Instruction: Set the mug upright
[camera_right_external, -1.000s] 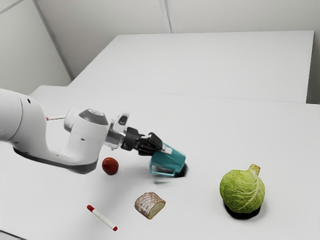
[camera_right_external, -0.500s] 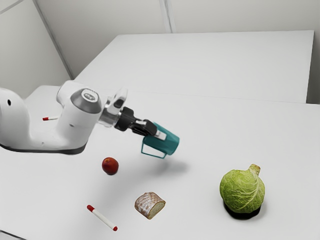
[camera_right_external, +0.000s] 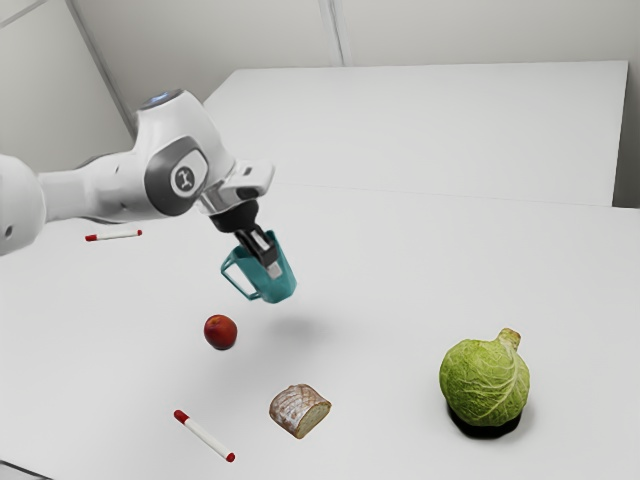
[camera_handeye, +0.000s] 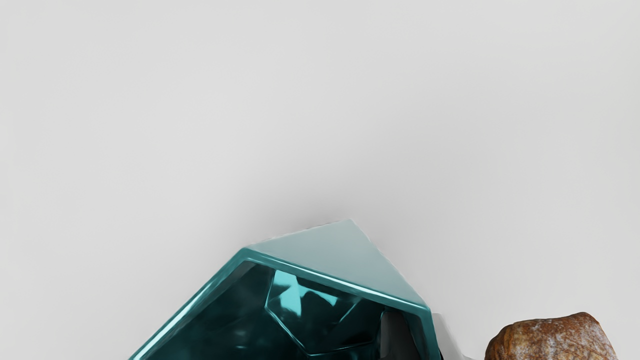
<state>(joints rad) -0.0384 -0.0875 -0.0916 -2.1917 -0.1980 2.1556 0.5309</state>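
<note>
The teal mug (camera_right_external: 281, 284) hangs above the table in the exterior view, a little tilted, its handle toward that view's left and its shadow below it. My gripper (camera_right_external: 270, 262) reaches down to it and is shut on its wall. In the wrist view, the angular mug (camera_handeye: 337, 272) shows its open mouth and inner bottom. There my gripper (camera_handeye: 424, 332) pinches the wall, with a dark finger inside the mug and a light surface just outside.
A red fruit (camera_right_external: 221, 332) lies below the mug in the exterior view, with a bread piece (camera_right_external: 299, 410) and a marker (camera_right_external: 205, 437) nearer the front. A cabbage (camera_right_external: 485, 381) sits at the exterior view's right. Another marker (camera_right_external: 114, 236) lies under the arm on the white table (camera_right_external: 400, 270).
My gripper has lifted the mug off the table, carried it toward the exterior view's left and turned it from lying sideways to nearly upright. The hand now points more steeply down.
</note>
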